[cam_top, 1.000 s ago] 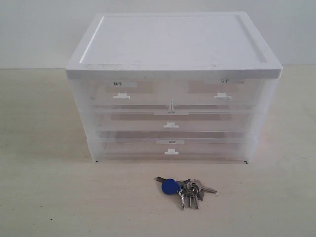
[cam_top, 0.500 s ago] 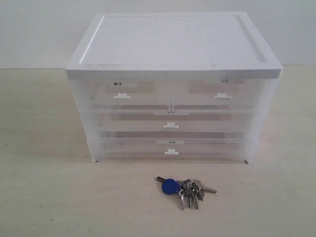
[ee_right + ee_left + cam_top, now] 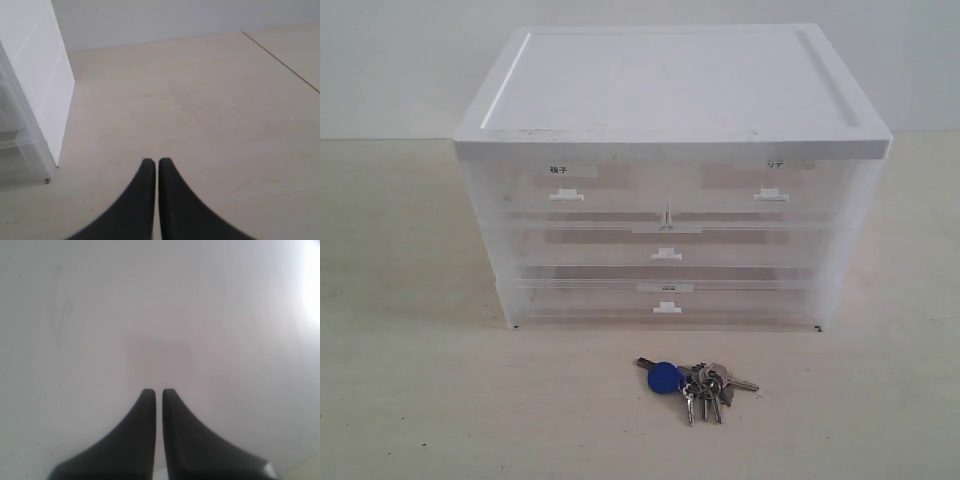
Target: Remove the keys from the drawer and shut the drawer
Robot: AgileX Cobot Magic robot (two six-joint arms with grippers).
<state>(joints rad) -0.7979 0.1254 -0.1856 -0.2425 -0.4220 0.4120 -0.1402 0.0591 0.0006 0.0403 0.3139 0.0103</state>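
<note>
The keys (image 3: 698,381), several silver ones on a ring with a round blue fob, lie on the table in front of the drawer unit. The drawer (image 3: 665,245), the wide translucent middle tier with a small white tab handle, sits flush with the other tiers. Neither arm shows in the exterior view. In the left wrist view my left gripper (image 3: 158,390) is shut with nothing between its black fingers, facing a plain pale surface. My right gripper (image 3: 152,160) is also shut and empty, above bare table beside a side of the drawer unit (image 3: 30,95).
The white-topped unit (image 3: 670,90) stands at the middle of the wooden table (image 3: 410,400). Two half-width labelled drawers (image 3: 565,185) form its top tier and a wide drawer (image 3: 665,303) its bottom tier. A white wall runs behind.
</note>
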